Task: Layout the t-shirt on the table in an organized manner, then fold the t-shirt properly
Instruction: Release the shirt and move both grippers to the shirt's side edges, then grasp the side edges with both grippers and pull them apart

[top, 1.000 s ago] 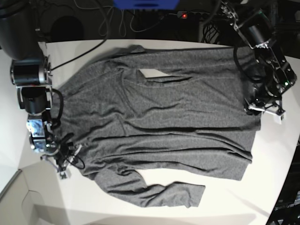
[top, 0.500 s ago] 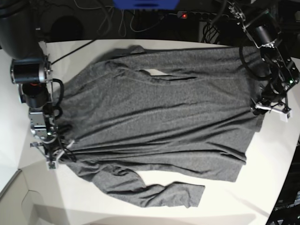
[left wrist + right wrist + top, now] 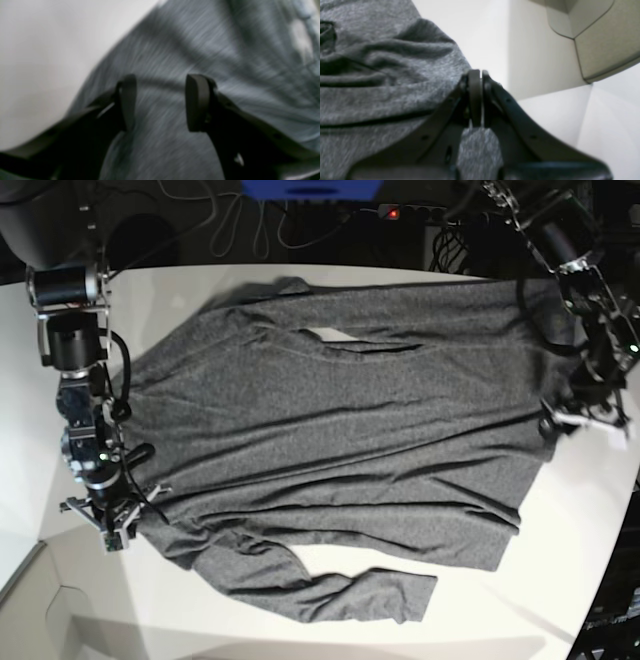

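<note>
Right wrist view: right tool (image 3: 477, 100) pinched together on a fold of the t-shirt (image 3: 382, 82) at its edge. Left tool (image 3: 160, 102) stands apart over the cloth, gripping nothing. The t-shirt lies spread nearly flat across the white surface (image 3: 330, 630), sleeves bent, soft heather-grey knit lightly creased. Judgement: layout almost finished; folding not begun.

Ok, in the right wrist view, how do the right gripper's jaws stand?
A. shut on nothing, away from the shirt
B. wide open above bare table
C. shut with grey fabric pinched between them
C: the right gripper has its jaws pressed together at the edge of the dark heather-grey knit t-shirt, and grey fabric shows between them lower down.
</note>
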Controlling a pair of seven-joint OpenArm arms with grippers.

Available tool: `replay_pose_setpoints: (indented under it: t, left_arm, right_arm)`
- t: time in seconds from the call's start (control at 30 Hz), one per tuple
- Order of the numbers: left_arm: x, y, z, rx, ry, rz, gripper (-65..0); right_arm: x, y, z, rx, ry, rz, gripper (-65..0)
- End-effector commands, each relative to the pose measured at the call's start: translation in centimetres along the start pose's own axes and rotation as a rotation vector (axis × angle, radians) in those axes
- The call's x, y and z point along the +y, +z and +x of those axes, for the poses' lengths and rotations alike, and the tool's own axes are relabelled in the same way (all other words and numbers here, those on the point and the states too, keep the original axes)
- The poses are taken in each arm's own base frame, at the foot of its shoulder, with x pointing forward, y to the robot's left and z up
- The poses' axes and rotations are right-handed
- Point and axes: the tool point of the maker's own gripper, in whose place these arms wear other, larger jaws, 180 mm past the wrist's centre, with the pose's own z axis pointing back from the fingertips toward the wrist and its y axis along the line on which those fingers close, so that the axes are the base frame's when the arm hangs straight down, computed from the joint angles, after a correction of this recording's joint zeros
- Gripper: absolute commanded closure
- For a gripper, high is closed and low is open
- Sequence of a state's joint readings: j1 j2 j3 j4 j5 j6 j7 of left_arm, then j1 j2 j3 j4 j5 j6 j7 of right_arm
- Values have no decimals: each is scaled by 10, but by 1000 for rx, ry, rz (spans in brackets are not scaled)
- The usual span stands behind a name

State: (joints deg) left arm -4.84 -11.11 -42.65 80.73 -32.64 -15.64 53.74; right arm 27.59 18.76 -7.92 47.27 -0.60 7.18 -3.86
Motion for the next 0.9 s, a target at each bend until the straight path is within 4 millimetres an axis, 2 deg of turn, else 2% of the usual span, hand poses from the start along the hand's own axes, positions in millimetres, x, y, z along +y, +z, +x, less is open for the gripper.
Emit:
replay_pose_setpoints:
  t: [0.0, 0.1, 0.17, 0.27, 0.37, 0.43, 0.5, 0.63, 0.8, 0.87]
  left_arm:
    - [-19, 6, 36, -95, -28, -53, -311]
    - [-48, 8, 67, -172, -38, -116, -311]
    - [-73, -5, 79, -177, -64, -155, -311]
    - [-113, -42, 89, -125, -114, -194, -311]
    - [-152, -86, 87, -73, -186, -208, -297]
    - [-173, -117, 84, -55, -242, -196, -232]
    - [-187, -143, 70, -21, -264, -190, -153]
    - [-200, -168, 59, -27, -283, -176, -5]
    - [-194, -175, 43, -29, -393, -152, -3]
    - [-186, -176, 28, -2, -421, -143, -1]
  right_arm:
    - [-13, 1, 29, -64, -2, -28, 0]
    - [-21, 16, 21, -26, -38, -57, 0]
    - [-28, 30, 10, 8, -69, -80, 0]
    - [-15, 51, -6, 53, -83, -39, 0]
    - [-8, 73, -22, 100, -62, -8, 0]
    - [0, 92, -31, 125, -36, 8, 0]
    - [7, 109, -35, 134, -12, 19, 0]
    - [19, 138, -39, 147, 20, 38, 0]
    - [29, 161, -40, 147, 14, 47, 0]
    - [31, 164, -40, 146, -12, 38, 0]
